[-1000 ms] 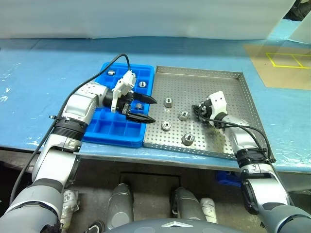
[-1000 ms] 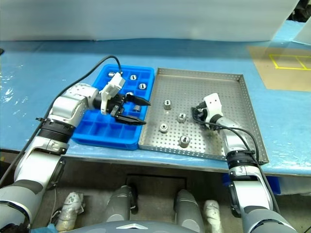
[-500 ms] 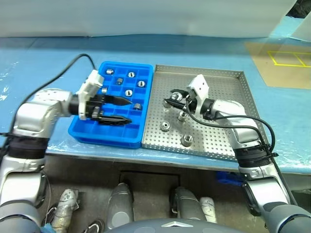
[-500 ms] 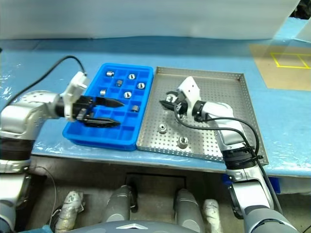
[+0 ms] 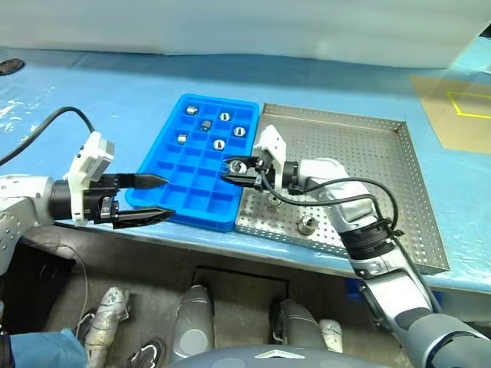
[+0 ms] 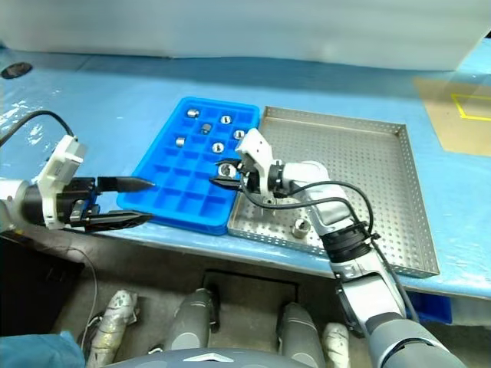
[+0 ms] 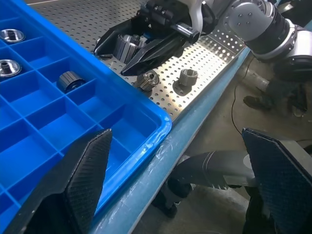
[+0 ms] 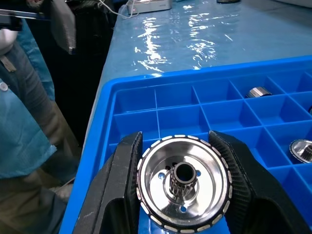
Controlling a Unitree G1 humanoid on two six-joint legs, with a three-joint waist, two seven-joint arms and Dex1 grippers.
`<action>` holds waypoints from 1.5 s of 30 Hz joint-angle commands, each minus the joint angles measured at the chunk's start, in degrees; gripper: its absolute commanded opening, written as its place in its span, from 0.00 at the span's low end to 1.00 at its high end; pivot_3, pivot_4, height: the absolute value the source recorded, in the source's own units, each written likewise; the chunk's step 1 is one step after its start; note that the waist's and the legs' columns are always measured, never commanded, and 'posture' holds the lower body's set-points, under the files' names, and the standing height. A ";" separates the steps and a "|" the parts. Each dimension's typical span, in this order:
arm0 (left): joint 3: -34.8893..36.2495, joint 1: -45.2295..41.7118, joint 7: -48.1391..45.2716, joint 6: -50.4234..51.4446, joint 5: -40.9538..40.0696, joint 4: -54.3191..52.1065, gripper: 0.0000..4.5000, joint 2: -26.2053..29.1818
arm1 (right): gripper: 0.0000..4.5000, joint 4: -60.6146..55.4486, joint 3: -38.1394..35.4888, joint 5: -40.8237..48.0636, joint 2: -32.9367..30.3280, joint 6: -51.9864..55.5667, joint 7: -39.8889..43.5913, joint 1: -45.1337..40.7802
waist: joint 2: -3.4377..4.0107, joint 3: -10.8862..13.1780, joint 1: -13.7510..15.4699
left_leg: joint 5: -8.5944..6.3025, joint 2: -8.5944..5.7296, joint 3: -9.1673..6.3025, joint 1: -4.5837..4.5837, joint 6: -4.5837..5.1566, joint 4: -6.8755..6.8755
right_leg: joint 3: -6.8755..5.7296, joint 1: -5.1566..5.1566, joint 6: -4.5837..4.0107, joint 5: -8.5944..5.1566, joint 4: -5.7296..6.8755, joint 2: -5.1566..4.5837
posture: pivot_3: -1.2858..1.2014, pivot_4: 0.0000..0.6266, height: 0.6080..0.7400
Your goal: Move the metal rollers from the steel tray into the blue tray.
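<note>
Roller in right hand: lower rim cut off by the right wrist view's edge.
Roller beside the right arm: partly covered by the arm and cable.
Person beside the surface: sleeve and torso visible, the rest out of frame.
Left arm: cut off at the head views' edge.
Blue tray: far end out of the left wrist view.

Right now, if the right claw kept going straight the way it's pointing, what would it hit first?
Probably nothing at once: the right claw, shut on a roller, points across the blue tray, above its empty compartments. Beyond lies the tray's far rim, then blue table. Its height is hard to judge.
</note>
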 commanded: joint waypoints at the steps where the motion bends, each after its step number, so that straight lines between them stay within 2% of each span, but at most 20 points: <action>1: 3.72 0.49 1.54 0.21 -2.44 -1.22 1.00 1.69 | 0.38 -0.87 1.80 -1.06 0.21 -0.48 -0.09 0.42 | -0.01 -0.01 0.38 | 0.01 0.00 -0.01 -0.01 -0.01 0.00 | -0.01 0.00 0.00 0.00 0.00 0.00 | 0.64 0.24 1.00; 3: 3.02 -0.39 2.42 -0.24 -2.30 0.33 1.00 1.84 | 0.38 0.38 3.30 -2.68 1.54 0.97 -2.71 2.02 | -0.04 -0.03 0.54 | 0.01 -0.04 -0.03 0.00 -0.02 0.00 | -0.01 0.02 0.01 -0.01 0.00 0.00 | 0.63 0.24 1.00; 6: 1.34 -1.88 2.72 -0.22 -3.34 0.31 1.00 1.92 | 0.38 -2.92 5.57 -3.01 1.59 1.22 -1.90 4.46 | -0.06 -0.03 0.62 | 0.04 -0.06 -0.08 0.01 -0.06 -0.01 | -0.02 0.03 0.02 -0.01 0.01 0.02 | 0.63 0.24 1.00; 13: -3.55 -6.38 2.10 -1.54 -2.57 3.00 1.00 1.86 | 0.38 -1.87 4.17 -4.00 1.57 1.52 -4.65 5.52 | -0.09 -0.06 0.61 | 0.11 -0.11 -0.14 0.13 -0.19 0.00 | 0.01 0.08 0.05 -0.01 0.16 0.01 | 0.61 0.24 1.00; 18: -6.06 -8.39 1.99 -2.63 -2.36 3.93 1.00 1.20 | 0.38 -3.16 4.97 -3.20 0.92 0.93 -2.35 5.36 | -0.11 -0.07 0.59 | 0.20 -0.13 -0.20 0.14 -0.33 0.00 | 0.01 0.10 0.06 0.00 0.19 0.01 | 0.61 0.24 1.00; 19: -6.29 -8.56 2.03 -2.80 -2.40 4.02 1.00 1.11 | 0.54 -3.95 5.35 -2.82 0.57 1.07 -1.32 5.59 | -0.11 -0.07 0.58 | 0.21 -0.14 -0.21 0.14 -0.34 0.00 | 0.00 0.10 0.06 0.00 0.19 0.01 | 0.61 0.24 1.00; 22: -7.08 -9.01 2.31 -3.54 -1.95 4.50 1.00 0.69 | 0.72 -4.19 5.36 -2.99 0.75 2.48 -1.57 5.53 | -0.13 -0.08 0.43 | 0.25 -0.13 -0.22 0.12 -0.41 0.01 | 0.00 0.10 0.06 0.01 0.17 0.01 | 0.61 0.24 1.00; 24: -7.45 -9.12 2.36 -3.99 -1.73 4.77 1.00 0.56 | 0.88 -2.73 4.95 -3.48 1.30 3.99 -2.71 4.60 | -0.14 -0.09 0.20 | 0.27 -0.12 -0.24 0.13 -0.45 0.01 | -0.02 0.10 0.06 0.01 0.18 0.03 | 0.61 0.24 1.00; 29: -8.51 -9.83 2.26 -5.01 -1.55 5.41 1.00 0.23 | 0.88 -2.81 4.33 -4.22 0.31 2.85 -2.71 3.39 | -0.14 -0.09 0.07 | 0.31 -0.13 -0.28 0.12 -0.50 0.02 | -0.04 0.11 0.06 0.01 0.20 0.03 | 0.60 0.24 1.00; 34: -12.28 -13.97 1.64 -7.72 0.48 8.93 1.00 -2.48 | 0.88 -1.69 -1.74 -4.73 -2.59 1.02 -6.53 0.69 | -0.14 -0.09 0.00 | 0.36 -0.19 -0.27 0.12 -0.59 0.05 | -0.03 0.15 0.07 0.02 0.25 0.01 | 0.57 0.24 1.00; 37: -15.49 -19.06 2.65 -9.57 2.43 13.52 1.00 -6.77 | 0.88 -2.49 -5.02 -4.83 -5.08 0.77 -8.34 0.36 | -0.15 -0.10 -0.09 | 0.37 -0.20 -0.26 0.13 -0.59 0.11 | -0.02 0.19 0.10 0.05 0.27 0.01 | 0.55 0.24 1.00; 41: -21.01 -26.26 -0.41 -12.20 5.53 20.03 1.00 -12.46 | 0.88 -5.26 -8.84 -4.62 -8.72 1.90 -10.34 2.42 | -0.15 -0.10 -0.56 | 0.40 -0.23 -0.04 0.12 -0.62 0.19 | -0.02 0.27 0.13 0.08 0.27 0.03 | 0.51 0.24 1.00; 45: -28.34 -32.77 -5.05 -18.89 12.59 30.70 1.00 -18.34 | 0.88 -9.43 -11.89 -4.11 -11.93 3.70 -12.11 6.27 | -0.16 -0.11 -1.42 | 0.40 -0.25 -0.01 0.12 -0.60 0.20 | 0.01 0.29 0.15 0.09 0.22 0.05 | 0.48 0.24 1.00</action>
